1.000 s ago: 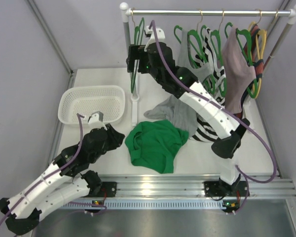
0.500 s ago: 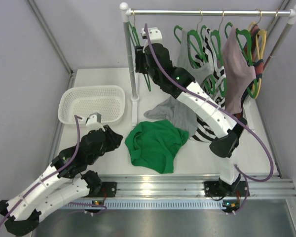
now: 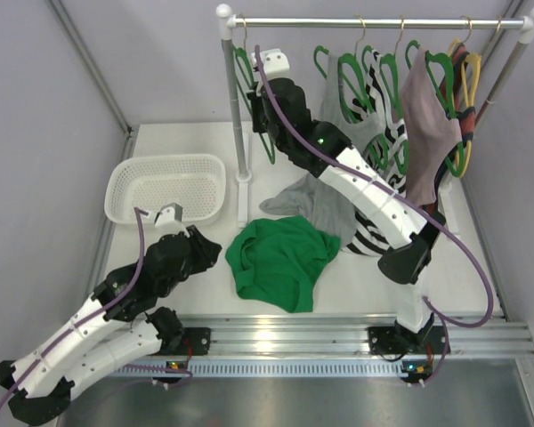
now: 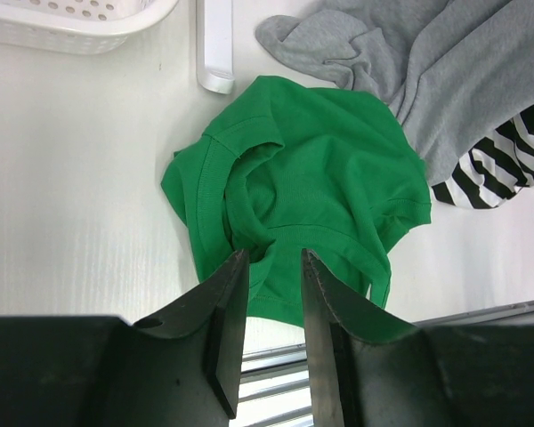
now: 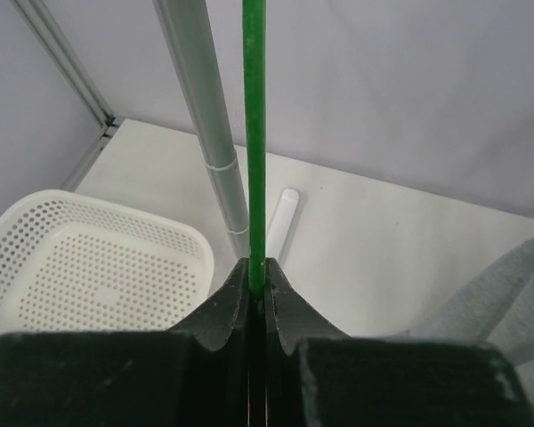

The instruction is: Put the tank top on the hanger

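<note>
Stretched up at the far edge, the right claw (image 5: 256, 286) pinches the hanger (image 5: 254, 133). The left claw (image 4: 273, 260) is apart. The tank top (image 3: 280, 262) lies crumpled.

Bright, even, diffuse light, seemingly from overhead. Shadows beneath the tank top (image 3: 280, 262) and basket (image 3: 169, 161) are faint and soft. The table (image 4: 71, 178) looks nearly washed out in the left wrist view, and the rail (image 3: 267, 345) shows a glare patch. Both wrist views darken and soften at the bottom; the hanger (image 5: 254, 133) is crisp.
</note>
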Controlling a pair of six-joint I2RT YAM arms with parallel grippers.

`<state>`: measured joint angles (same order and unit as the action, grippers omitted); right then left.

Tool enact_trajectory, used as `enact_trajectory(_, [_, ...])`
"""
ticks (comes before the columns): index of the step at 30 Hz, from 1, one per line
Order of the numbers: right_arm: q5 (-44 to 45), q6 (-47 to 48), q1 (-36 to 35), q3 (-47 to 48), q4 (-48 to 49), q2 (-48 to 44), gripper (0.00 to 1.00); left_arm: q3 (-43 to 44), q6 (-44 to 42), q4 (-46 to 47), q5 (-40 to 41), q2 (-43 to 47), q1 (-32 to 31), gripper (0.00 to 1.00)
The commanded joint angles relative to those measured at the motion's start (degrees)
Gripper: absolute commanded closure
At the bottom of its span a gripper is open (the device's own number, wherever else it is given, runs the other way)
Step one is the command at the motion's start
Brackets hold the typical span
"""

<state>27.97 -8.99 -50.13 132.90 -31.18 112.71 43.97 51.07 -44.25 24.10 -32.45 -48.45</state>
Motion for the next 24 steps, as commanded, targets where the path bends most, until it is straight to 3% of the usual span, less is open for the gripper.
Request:
enact_trajectory(1, [1.83, 2.66, -0.23, 2.80, 2.26, -1.79, 1.00, -0.11, 0.08, 0.39, 0.95, 0.10, -0.07, 0.65])
enact_trajectory(17, [5.08, 7.41, -0.23, 1.40, 8.77, -6.79, 1.00, -0.46, 0.08, 1.53, 0.69, -1.39, -0.16, 0.65])
enact_trajectory(24, [4.64, 5.04, -0.32, -6.85, 9.47, -12.50, 1.00, -0.37, -0.18, 2.76, 0.43, -2.71, -0.16, 0.65])
